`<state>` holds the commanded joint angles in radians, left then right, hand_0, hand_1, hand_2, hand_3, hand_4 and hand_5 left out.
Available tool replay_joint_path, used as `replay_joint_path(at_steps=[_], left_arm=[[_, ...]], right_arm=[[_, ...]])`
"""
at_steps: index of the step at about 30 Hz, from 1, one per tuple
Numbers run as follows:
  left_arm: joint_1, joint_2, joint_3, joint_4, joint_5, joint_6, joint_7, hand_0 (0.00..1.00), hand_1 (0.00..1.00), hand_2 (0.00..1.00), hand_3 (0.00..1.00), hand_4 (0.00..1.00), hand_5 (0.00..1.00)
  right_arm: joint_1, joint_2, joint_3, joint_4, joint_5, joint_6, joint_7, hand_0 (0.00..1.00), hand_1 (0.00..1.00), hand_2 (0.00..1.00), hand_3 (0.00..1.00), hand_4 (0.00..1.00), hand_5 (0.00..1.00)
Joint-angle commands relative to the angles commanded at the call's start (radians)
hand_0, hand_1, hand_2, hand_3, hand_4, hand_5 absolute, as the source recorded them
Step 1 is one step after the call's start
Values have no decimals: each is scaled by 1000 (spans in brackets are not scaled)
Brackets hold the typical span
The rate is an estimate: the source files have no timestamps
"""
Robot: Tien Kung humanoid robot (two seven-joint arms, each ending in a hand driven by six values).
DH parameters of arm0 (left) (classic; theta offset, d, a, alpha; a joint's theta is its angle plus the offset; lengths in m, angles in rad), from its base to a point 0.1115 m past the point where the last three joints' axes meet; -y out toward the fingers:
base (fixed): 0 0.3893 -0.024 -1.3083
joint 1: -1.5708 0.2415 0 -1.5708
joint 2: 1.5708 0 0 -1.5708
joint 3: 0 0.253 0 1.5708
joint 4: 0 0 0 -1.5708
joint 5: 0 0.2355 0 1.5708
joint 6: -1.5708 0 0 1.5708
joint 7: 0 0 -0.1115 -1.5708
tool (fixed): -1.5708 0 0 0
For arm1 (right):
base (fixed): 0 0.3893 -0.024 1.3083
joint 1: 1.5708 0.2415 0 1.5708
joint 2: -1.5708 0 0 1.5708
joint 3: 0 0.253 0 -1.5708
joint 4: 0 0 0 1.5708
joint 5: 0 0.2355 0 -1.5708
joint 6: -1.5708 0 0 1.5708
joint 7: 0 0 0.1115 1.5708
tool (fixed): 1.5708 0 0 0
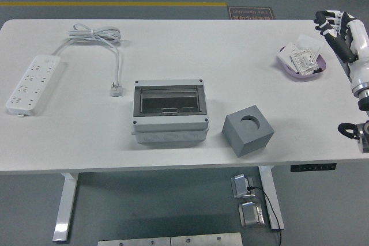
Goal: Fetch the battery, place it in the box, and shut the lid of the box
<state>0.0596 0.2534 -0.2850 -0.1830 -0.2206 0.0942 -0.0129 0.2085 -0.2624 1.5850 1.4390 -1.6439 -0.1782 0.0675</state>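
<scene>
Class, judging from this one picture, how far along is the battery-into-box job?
Nothing looks done. The right hand hovers empty beyond the purple dish holding a white item, possibly the battery. The grey box sits at the table's centre, its clear lid down. Fetching, placing and closing remain.

Almost nothing here can be read. A dark floor sign (249, 12) lies beyond the tabletop's (173, 44) far edge, well to the left of the right hand (340, 30) — it carries a line of pale lettering, but the characters are too small and blurred to make out. The white packets (303, 59) in the purple dish (288, 65) just below and left of that hand bear dark printed marks — none legible. No other writing, brand or number shows anywhere.
</scene>
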Motion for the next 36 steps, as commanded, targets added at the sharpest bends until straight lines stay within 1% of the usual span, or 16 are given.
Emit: replay_joint_path(at_steps=[3,6,8,9,10,11,15,16,20,21,27,28,31,34,35,36], left_arm=[[-4,2,3,0,-4,1,-1,647,709,663,683,694,198],[-6,4,5,0,-4,1,-2,646,710,663,682,693,197],[-7,5,3,0,-2,1,-2,646,710,663,682,693,197],[-7,6,2,0,0,1,-2,646,710,663,682,693,197],[-7,6,-1,1,2,1,-2,646,710,663,682,693,197],[-7,5,-3,1,3,1,-2,646,709,663,682,693,199],[-7,2,-6,2,6,1,-2,646,709,663,682,693,199],[-7,1,-8,3,8,0,-1,646,709,664,682,694,200],[-6,0,-10,3,7,0,0,646,709,664,682,694,200],[-6,0,-9,3,5,0,0,646,709,664,682,694,200],[-3,2,-7,2,-4,-3,1,646,709,663,683,695,200],[-2,3,-10,2,-3,-3,1,646,708,664,684,694,201],[2,6,-20,1,4,-3,2,646,708,664,684,694,201],[7,11,-40,-1,24,-2,3,646,708,664,684,694,201],[8,13,-54,-2,39,-1,3,646,708,663,683,694,203],[9,14,-68,-4,53,-1,3,646,708,663,683,694,203]], right_arm=[[22,-5,24,-57,-107,-83,64,673,645,664,643,691,661],[45,-17,19,-119,-182,-145,123,681,653,662,651,678,652],[53,-26,-12,-158,-207,-171,137,681,653,662,651,678,652],[54,-29,-22,-173,-203,-168,138,681,653,662,651,678,652],[52,-32,-30,-183,-187,-152,136,681,653,662,651,678,652],[48,-34,-34,-185,-163,-129,133,677,651,659,645,659,588],[20,-37,-17,-151,-63,-21,96,677,651,659,645,659,588],[11,-39,-4,-135,-25,23,75,677,652,669,645,617,539],[-9,-48,25,-99,104,163,14,677,652,669,645,617,539],[-11,-52,30,-95,158,214,0,677,652,669,645,617,539],[7,-68,-4,-125,377,386,7,687,672,679,655,643,542],[11,-69,-15,-134,419,411,18,693,669,678,655,661,509],[20,-67,-36,-155,527,456,41,693,669,678,655,661,509],[32,-68,-52,-184,639,459,54,693,669,678,655,661,509],[35,-70,-57,-194,675,457,56,689,670,691,667,743,571],[38,-71,-60,-201,711,455,57,689,670,691,667,743,571]])
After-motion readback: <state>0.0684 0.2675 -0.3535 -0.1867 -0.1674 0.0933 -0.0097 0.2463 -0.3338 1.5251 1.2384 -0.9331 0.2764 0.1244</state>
